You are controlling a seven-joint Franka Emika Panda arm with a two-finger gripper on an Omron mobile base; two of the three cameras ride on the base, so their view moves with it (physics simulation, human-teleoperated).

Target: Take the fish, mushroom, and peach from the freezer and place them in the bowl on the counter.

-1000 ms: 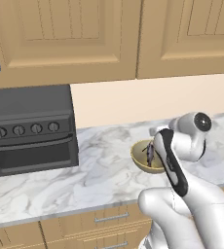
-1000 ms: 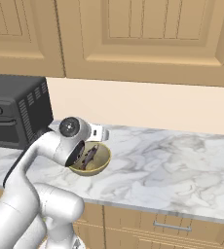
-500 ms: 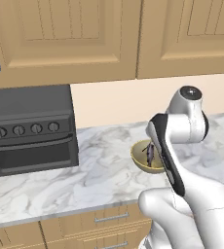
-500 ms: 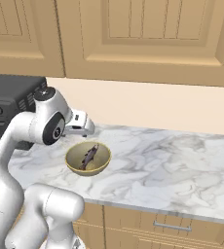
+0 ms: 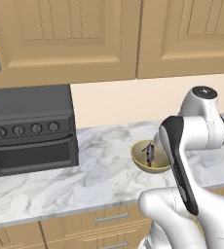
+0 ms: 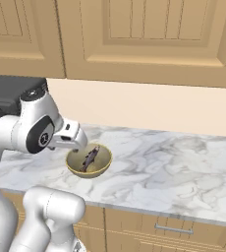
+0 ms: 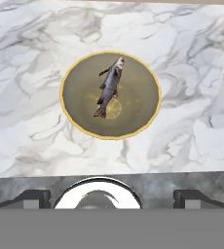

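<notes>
The olive-yellow bowl (image 5: pixel 142 164) (image 6: pixel 89 162) (image 7: pixel 80 92) stands on the marble counter (image 5: pixel 99 180) (image 6: pixel 174 167) (image 7: pixel 31 63). The slender dark fish (image 5: pixel 150 152) (image 6: pixel 90 158) (image 7: pixel 109 86) lies inside it, stretched across the middle. My gripper (image 7: pixel 113 197) hangs on the near side of the bowl and looks down on it at a slant. It is open, with its two dark fingertips (image 7: pixel 36 197) wide apart and nothing between them. In the right base view the hand (image 6: pixel 68 138) sits just up and left of the bowl. The mushroom, the peach and the freezer are out of view.
A black countertop oven (image 5: pixel 31 129) (image 6: pixel 4 98) stands on the counter left of the bowl. Tan wall cabinets (image 5: pixel 84 39) (image 6: pixel 134 29) hang overhead. Wooden drawers with metal handles (image 5: pixel 106 219) (image 6: pixel 171 230) run under the counter. Bare marble stretches right of the bowl.
The arm has drawn back from over the bowl towards my base, swinging its upper link up. The fish stays in the bowl. The gripper has stayed open.
</notes>
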